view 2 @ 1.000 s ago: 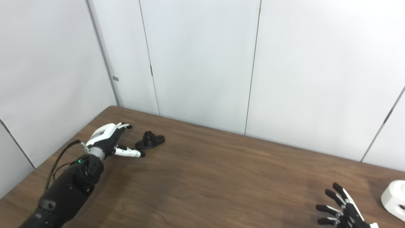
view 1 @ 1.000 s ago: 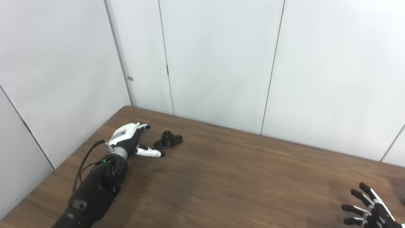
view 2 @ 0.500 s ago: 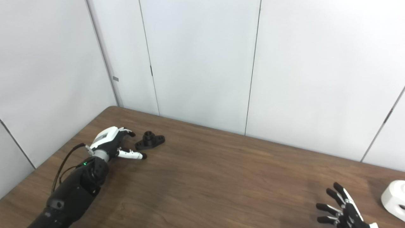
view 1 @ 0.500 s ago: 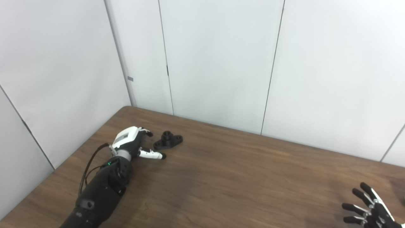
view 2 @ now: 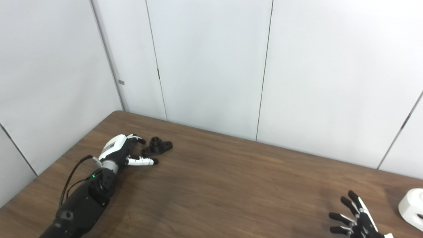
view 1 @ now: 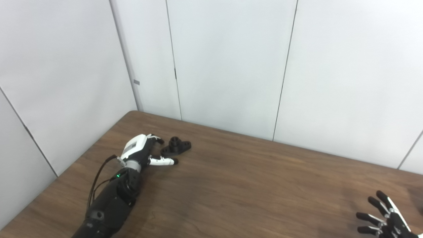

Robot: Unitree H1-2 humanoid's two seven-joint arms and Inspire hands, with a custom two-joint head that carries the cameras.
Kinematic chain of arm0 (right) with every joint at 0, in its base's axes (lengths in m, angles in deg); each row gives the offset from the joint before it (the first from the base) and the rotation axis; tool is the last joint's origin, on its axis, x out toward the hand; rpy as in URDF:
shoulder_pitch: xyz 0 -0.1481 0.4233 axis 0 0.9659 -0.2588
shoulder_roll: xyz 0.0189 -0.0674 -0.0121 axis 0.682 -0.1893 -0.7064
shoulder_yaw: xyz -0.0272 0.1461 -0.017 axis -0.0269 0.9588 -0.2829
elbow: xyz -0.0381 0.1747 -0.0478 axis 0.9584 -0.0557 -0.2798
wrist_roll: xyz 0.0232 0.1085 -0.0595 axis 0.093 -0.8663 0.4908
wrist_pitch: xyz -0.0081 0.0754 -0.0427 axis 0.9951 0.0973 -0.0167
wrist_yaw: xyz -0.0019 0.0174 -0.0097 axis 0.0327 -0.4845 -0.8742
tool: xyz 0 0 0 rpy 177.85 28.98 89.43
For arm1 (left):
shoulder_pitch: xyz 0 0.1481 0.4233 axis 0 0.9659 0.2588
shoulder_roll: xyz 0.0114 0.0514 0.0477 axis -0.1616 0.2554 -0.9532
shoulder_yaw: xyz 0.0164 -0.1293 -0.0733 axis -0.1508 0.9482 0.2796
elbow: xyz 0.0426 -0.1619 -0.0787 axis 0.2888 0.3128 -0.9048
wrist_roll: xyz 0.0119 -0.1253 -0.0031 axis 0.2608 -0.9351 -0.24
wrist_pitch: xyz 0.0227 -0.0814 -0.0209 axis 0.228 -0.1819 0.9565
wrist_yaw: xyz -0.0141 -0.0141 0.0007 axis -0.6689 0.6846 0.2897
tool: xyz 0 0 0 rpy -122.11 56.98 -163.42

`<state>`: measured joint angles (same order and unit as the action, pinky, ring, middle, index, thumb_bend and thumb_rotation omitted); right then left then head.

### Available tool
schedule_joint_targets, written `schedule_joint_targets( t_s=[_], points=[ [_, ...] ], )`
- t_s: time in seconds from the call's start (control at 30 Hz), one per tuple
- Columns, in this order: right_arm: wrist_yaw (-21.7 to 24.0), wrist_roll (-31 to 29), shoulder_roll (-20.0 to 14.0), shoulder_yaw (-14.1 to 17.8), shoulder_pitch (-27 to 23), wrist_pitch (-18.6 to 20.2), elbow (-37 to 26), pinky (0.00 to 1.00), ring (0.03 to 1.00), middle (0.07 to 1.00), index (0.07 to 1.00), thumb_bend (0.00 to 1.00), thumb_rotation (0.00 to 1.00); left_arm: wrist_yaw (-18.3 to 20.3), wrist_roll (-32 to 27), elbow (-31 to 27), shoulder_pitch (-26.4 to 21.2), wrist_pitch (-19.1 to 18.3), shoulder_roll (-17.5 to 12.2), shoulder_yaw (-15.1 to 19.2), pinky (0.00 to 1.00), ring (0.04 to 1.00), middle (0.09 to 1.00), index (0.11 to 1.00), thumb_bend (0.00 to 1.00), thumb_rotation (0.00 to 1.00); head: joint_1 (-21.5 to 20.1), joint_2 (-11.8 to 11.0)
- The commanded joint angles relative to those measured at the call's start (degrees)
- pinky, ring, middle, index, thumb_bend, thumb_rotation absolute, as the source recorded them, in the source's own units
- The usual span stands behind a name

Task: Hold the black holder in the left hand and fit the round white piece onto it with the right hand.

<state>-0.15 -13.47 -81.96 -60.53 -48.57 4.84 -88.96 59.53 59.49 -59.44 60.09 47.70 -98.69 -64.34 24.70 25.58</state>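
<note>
The black holder (view 1: pixel 175 146) lies flat on the brown table (view 1: pixel 238 178) at the far left, its short stub pointing up. My left hand (view 1: pixel 142 152) is open just left of it, fingers by its left end and thumb (view 1: pixel 162 161) stretched out in front of it, not gripping. The round white piece (view 2: pixel 411 205) sits at the right edge, seen only in the right eye view. My right hand (view 2: pixel 353 219) is open with fingers spread, low at the right, left of the white piece and apart from it.
White wall panels (view 1: pixel 228 62) stand close behind the table's far edge and along its left side. The table's far left corner (view 1: pixel 132 113) is near the holder.
My left hand has moved right and slightly nearer me, toward the black holder, its thumb now reaching along the holder's front. The holder, the white piece and my right hand have stayed put.
</note>
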Motion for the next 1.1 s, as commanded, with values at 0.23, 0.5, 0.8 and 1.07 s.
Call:
schedule_joint_targets(
  t_s=[0.23,0.5,0.8,1.07],
  points=[
    [-0.13,0.12,0.27,-0.1,-1.09,0.89,-3.83,0.61,0.736,0.911,0.968,0.62,0.0,-0.4,-0.33,2.07,-2.22,1.3,-1.07,-0.45,1.0,1.0,0.966,0.79,0.86,0.29,-0.3,0.52],
    [-0.27,0.58,0.41,-0.32,-0.53,2.63,-6.04,0.61,0.733,0.91,0.965,0.61,0.0,-0.57,-0.71,2.8,-2.3,1.94,-0.44,-0.74,0.97,0.994,0.959,0.785,0.83,0.27,-0.56,1.08],
    [-0.15,0.58,0.42,-0.28,-0.12,4.56,-8.09,0.61,0.737,0.914,0.972,0.6,0.0,-0.45,-1.5,3.52,-2.64,2.32,0.54,-0.99,0.96,0.985,0.948,0.77,0.82,0.26,-0.94,1.85],
    [-0.31,0.52,0.69,-0.24,-0.14,5.77,-9.47,0.62,0.743,0.917,0.973,0.6,0.0,0.18,-1.32,4.15,-2.94,1.98,1.07,-2.24,0.95,0.984,0.943,0.751,0.79,0.21,-1.31,2.2]
  ],
)
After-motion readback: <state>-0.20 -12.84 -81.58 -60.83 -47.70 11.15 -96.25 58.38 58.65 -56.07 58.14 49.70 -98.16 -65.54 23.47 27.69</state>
